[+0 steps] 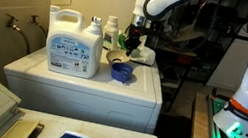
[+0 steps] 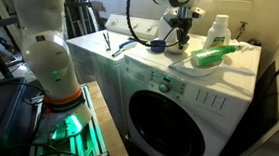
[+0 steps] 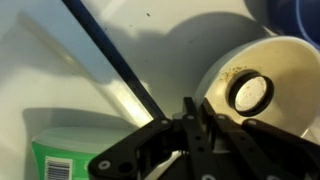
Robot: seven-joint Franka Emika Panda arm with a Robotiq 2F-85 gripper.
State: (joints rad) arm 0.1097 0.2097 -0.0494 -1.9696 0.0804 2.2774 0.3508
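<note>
White jug (blue label), blue cap, green bottle.

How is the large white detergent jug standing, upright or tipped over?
Upright: the jug rests on its base, with its cap at the top.

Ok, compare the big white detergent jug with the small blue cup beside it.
The big white detergent jug with the blue label is far larger than the small blue cup. The jug is white, the cup dark blue. The jug has a handle and narrows to a neck; the cup is plain and open-topped. Both stand upright on the white washer top.
</note>
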